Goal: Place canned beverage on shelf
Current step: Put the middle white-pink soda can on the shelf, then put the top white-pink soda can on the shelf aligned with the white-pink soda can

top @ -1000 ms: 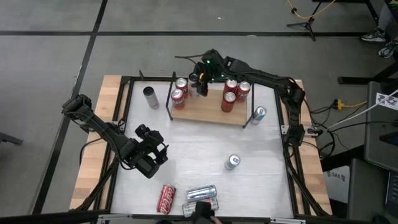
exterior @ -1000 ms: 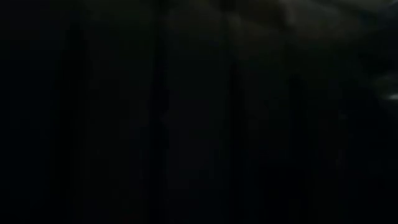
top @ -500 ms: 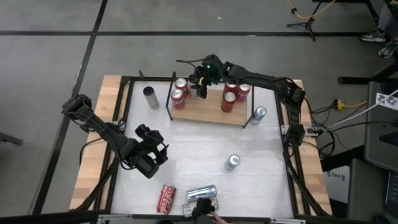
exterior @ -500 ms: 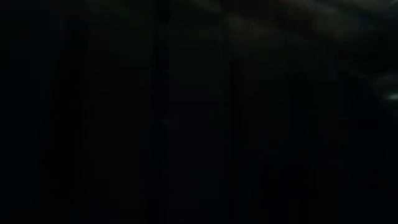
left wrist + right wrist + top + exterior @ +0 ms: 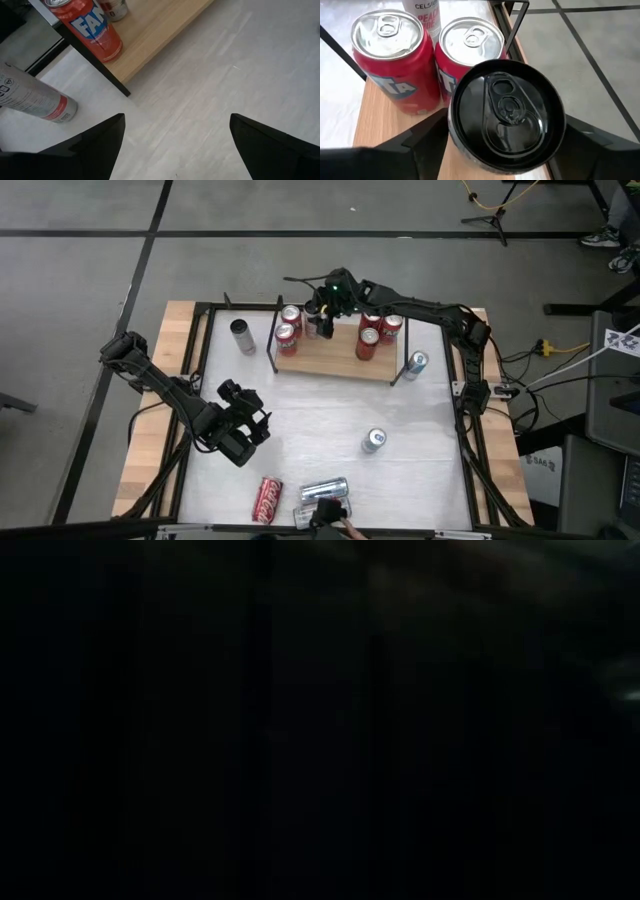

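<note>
The shelf (image 5: 335,355) is a light wooden board with black rod brackets at the table's far side. Two red cans (image 5: 289,325) stand on its left end and three red cans (image 5: 376,328) toward its right. My right gripper (image 5: 322,320) is over the shelf between these groups, opening around a black can (image 5: 506,117) next to the two left red cans (image 5: 390,60). My left gripper (image 5: 240,435) hangs open and empty over the table's left middle. The low view is dark. My right gripper is opening around the black can's upper side wall (image 5: 454,125), with its two fingers (image 5: 415,142) one on each side, just below the rim. The can is upright, top up, over the shelf board. Whether its base touches the board cannot be seen.
A silver can (image 5: 243,336) is on the table left of the shelf; it also shows in the left wrist view (image 5: 35,97). A blue-white can (image 5: 416,362) stands right of the shelf and another can (image 5: 373,440) mid-table. A red can (image 5: 268,498) and silver cans (image 5: 325,490) lie near the front edge.
My right gripper has come down a little over the shelf and is opening around the black can, which stays upright.
</note>
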`<state>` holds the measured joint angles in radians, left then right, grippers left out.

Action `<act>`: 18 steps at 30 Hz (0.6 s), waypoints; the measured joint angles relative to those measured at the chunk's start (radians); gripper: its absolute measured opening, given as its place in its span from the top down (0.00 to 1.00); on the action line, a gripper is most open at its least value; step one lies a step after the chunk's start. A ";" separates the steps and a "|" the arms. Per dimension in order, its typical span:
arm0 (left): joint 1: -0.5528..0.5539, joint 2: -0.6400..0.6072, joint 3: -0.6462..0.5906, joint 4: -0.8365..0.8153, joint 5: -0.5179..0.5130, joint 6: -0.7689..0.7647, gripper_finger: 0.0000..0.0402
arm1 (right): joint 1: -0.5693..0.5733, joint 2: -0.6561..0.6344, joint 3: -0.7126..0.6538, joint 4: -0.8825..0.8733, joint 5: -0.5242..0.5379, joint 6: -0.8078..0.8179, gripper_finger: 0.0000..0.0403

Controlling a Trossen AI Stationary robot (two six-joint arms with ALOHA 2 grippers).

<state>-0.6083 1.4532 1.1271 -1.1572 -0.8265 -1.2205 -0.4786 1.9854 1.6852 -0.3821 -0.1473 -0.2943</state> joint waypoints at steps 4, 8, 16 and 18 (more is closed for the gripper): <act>0.000 0.000 0.000 0.000 0.000 0.000 0.12 | 0.000 -0.002 0.002 -0.006 -0.001 0.000 0.21; 0.000 0.000 0.000 0.000 0.000 0.000 0.12 | 0.000 -0.002 0.002 -0.006 -0.001 0.000 0.19; 0.000 0.000 0.000 0.000 -0.004 -0.002 0.12 | 0.001 -0.002 0.026 -0.023 -0.001 0.003 0.19; 0.000 0.000 0.000 0.000 -0.020 -0.003 0.12 | 0.002 -0.002 0.052 -0.047 -0.002 0.007 0.19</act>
<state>-0.6083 1.4532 1.1271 -1.1572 -0.8465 -1.2239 -0.4770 1.9839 1.7373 -0.4292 -0.1490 -0.2875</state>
